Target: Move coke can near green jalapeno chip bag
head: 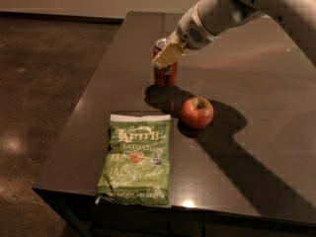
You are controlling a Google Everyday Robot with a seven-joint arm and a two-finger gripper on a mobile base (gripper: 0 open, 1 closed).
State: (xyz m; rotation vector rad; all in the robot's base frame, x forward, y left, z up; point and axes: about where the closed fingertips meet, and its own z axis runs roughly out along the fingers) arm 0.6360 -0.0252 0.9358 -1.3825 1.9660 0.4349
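The coke can [166, 74], red with a silver top, stands upright at the middle back of the dark table [261, 83]. My gripper [168, 56] comes in from the upper right and is shut on the can's upper part, its beige fingers [165, 58] across the front of the can. The can's foot seems just above its shadow on the table. The green jalapeno chip bag [136, 159] lies flat near the table's front left edge, about a can's height in front of the can and apart from it.
A red apple [197, 112] sits on the table to the right of the bag's top and in front right of the can. My arm [232, 9] casts a wide shadow across the table's right half. The floor [44, 83] lies to the left.
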